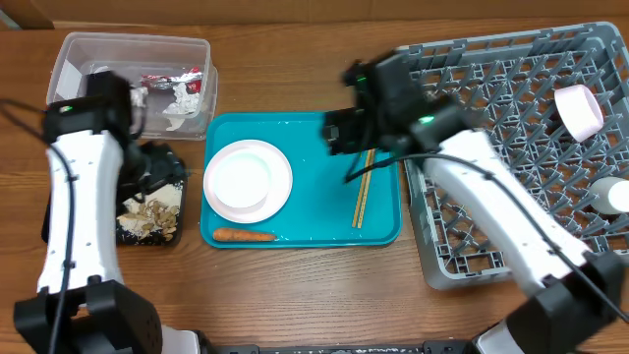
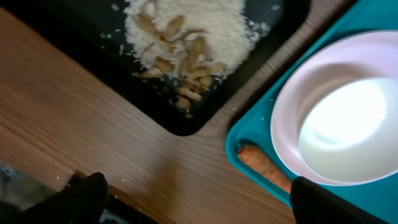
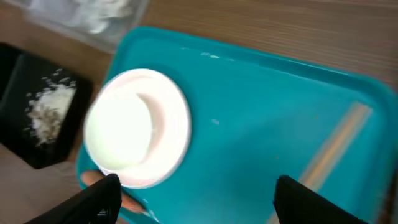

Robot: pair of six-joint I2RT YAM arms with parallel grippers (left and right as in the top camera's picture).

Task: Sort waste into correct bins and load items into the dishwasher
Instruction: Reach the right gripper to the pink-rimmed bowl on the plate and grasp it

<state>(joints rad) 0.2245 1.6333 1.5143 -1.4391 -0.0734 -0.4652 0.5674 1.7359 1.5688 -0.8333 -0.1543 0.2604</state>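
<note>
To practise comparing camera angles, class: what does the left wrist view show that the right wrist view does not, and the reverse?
Only the left wrist view shows brownish bits mixed into the rice scraps, close enough to pick out. Only the right wrist view shows the chopsticks lying on the teal tray and a corner of the clear tub. Both show the black tray holding the rice scraps, the white plate on the teal tray, and the wooden table.

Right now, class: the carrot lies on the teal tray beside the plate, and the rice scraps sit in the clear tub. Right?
No: the rice scraps sit in the black tray, as the left wrist view shows. The carrot part holds.
</note>
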